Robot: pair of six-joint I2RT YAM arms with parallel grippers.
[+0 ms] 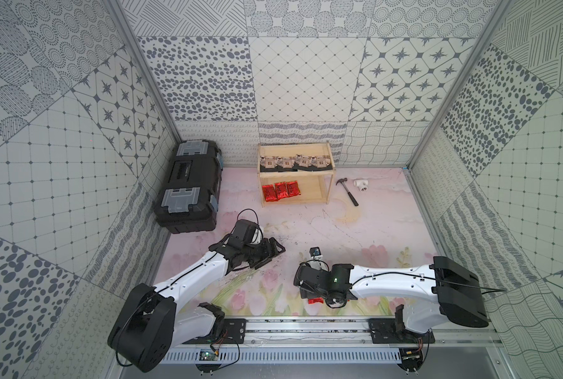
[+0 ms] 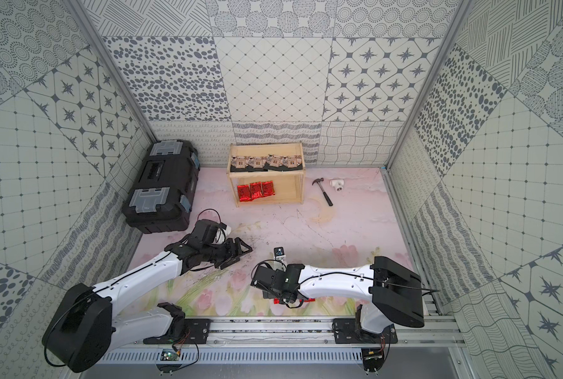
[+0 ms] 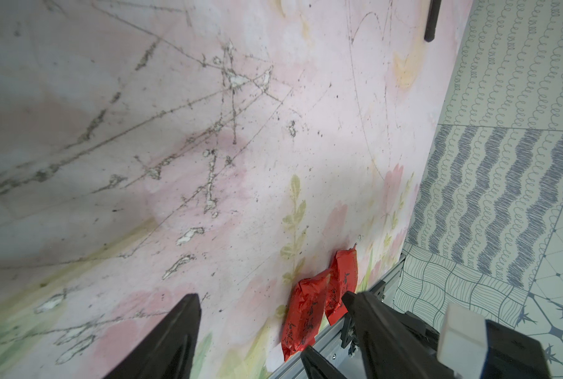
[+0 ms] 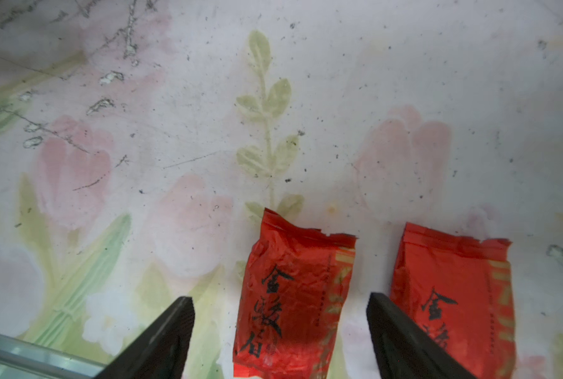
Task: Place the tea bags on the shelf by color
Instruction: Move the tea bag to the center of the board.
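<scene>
Low over the surface (image 4: 339, 98), the right end effector (image 4: 278, 297) stands spread wide astride one red tea bag (image 4: 290, 262), gripping nothing, a second red tea bag (image 4: 454, 295) just beside. The left end effector (image 3: 269, 295) hangs released, empty. On the shelf (image 1: 294, 175), three red packets (image 1: 281, 191) lie below, four black packets (image 1: 294, 163) above.
</scene>
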